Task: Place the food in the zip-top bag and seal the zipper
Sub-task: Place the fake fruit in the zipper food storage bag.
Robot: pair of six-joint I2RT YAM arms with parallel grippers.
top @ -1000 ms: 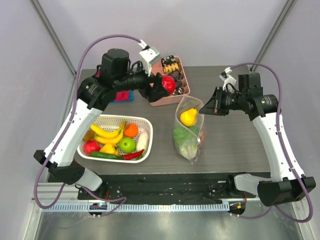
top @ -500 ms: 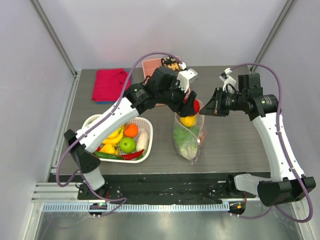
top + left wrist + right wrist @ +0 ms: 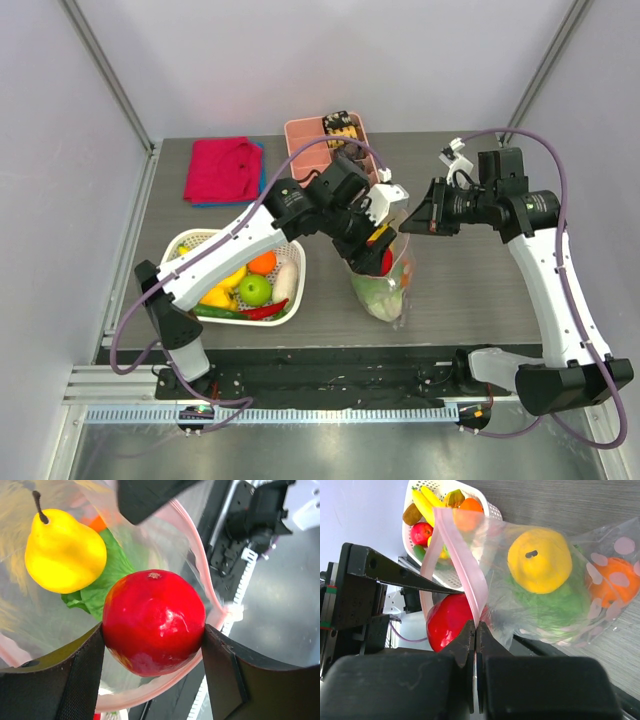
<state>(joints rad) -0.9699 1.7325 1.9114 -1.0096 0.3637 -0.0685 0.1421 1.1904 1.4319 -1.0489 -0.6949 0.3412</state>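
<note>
Clamped on a red fruit (image 3: 154, 615), the left claw (image 3: 152, 635) presses its two broad matte-black fingers against the fruit's sides. The fruit is round, glossy and smooth, with a small brown nub on top. It sits at the mouth of the zip-top bag (image 3: 165, 535), a thin, clear, crinkled film printed with pale dots. Deeper in lie a smooth yellow pear (image 3: 62, 552) with a dark stem, ruffled green lettuce (image 3: 107, 575) and an orange piece (image 3: 612, 585). The zipper (image 3: 460, 550), a narrow pale-pink strip, curves round the opening. The right claw (image 3: 475, 630) has its fingers pressed together on the strip, holding that edge up. From above, the left claw's tips are hidden by its own wrist and the bag. Beside the bag a white mesh basket (image 3: 297, 250), holding a green apple (image 3: 255, 290) among other pieces, stands on the grey wood-grain table (image 3: 470, 290).
</note>
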